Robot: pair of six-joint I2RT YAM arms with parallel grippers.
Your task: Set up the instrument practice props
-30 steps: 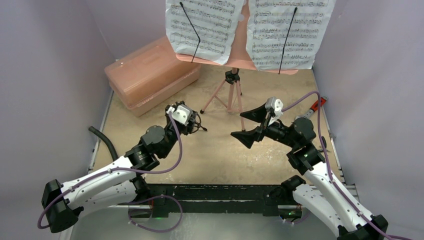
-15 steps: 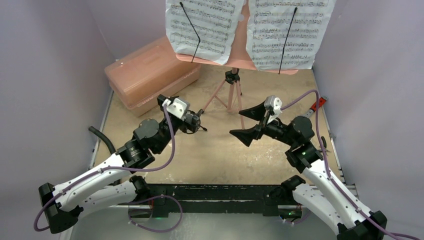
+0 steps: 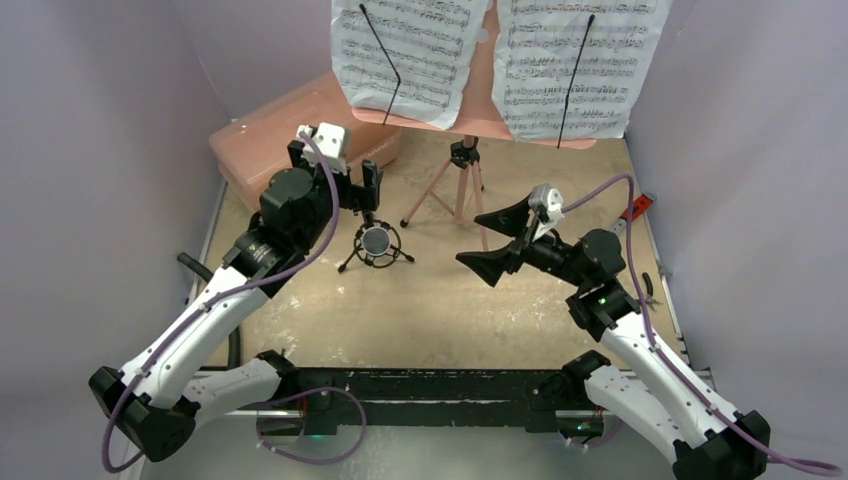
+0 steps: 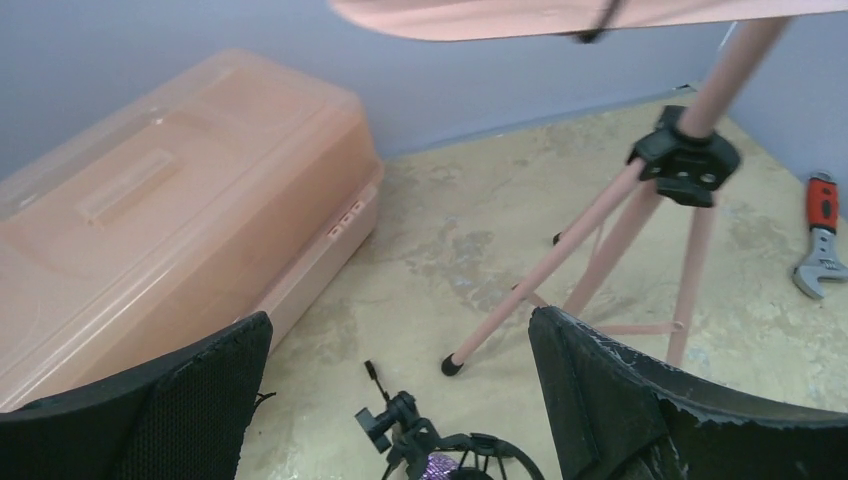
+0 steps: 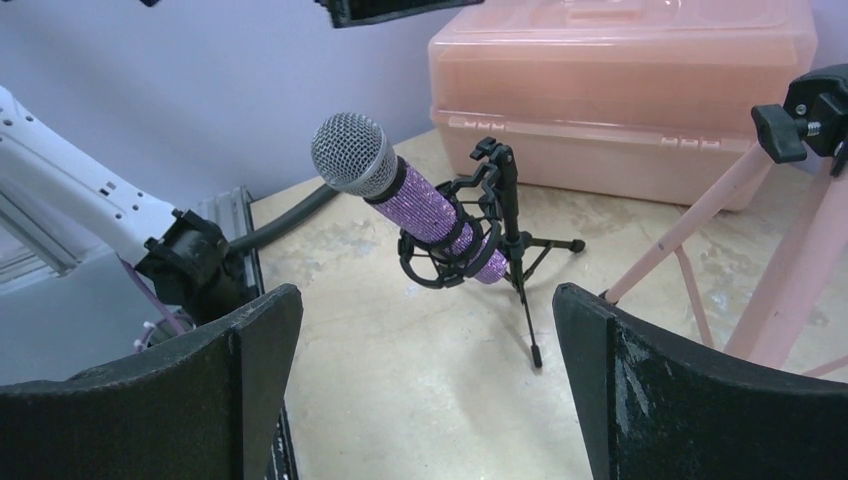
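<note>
Left claw (image 4: 397, 332) gapes empty above the purple microphone (image 5: 420, 205) in its black tripod (image 5: 516, 232); my right claw (image 5: 427, 298) gapes too.

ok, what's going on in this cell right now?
The glittery purple microphone sits in its black shock-mount mini tripod, standing on the table in front of the pink music stand, which carries two sheet-music pages. Neither arm holds anything: the left end effector hangs open over the microphone, clear of it. The right end effector is open, facing it. Setup looks about done.
</note>
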